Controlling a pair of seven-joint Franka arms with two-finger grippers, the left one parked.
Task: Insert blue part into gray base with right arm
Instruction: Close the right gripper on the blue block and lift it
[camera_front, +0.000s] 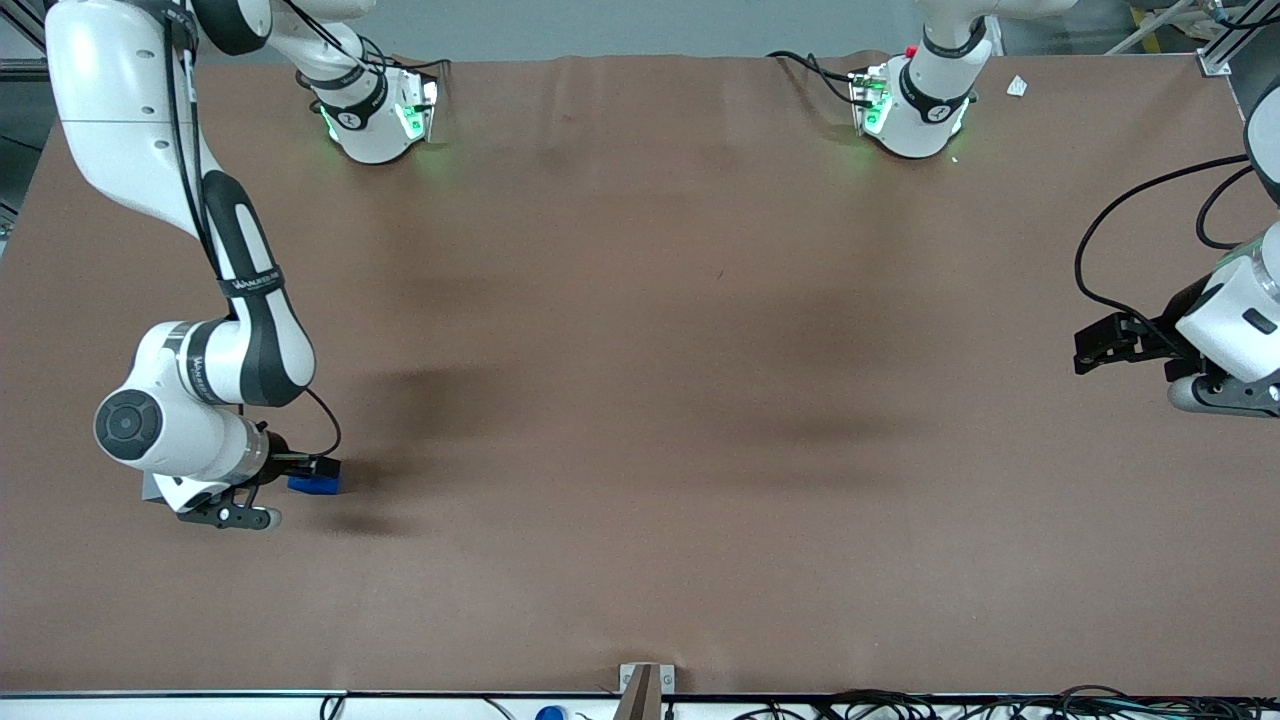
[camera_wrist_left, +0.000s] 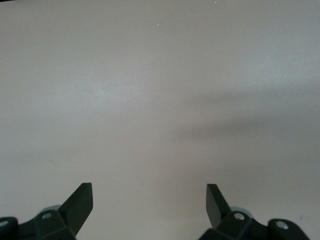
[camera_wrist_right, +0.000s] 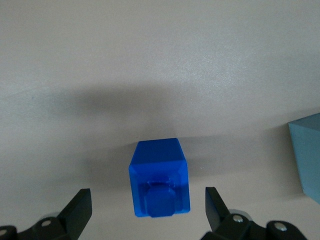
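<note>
one blue part (camera_wrist_right: 160, 185) lies on the brown table (camera_front: 700, 400), between the two black fingers (camera_wrist_right: 77, 207) of the right arm's gripper (camera_front: 305, 468). the wrist view shows the jaws spread wide, each finger well clear of the block's sides, so nothing is gripped. the block's smaller raised portion faces up toward the wrist camera, and its larger body rests on the surface

seen from the front, the right arm (camera_front: 240, 300) reaches down over the working arm's end of the table, and the gripper hangs low near that short edge, roughly midway between the table's long edges and a little closer to the one nearest the front camera. the blue part peeks out at the fingertips as a small bright patch, with a soft shadow beside it on the table

a pale cube, the gray base (camera_wrist_right: 306, 155), appears in the wrist view only as a cut-off corner, standing on the table apart from the blue part. its recess cannot be made out from what shows. in the front view a sliver of gray shows under the arm's wrist, mostly hidden by it
</note>
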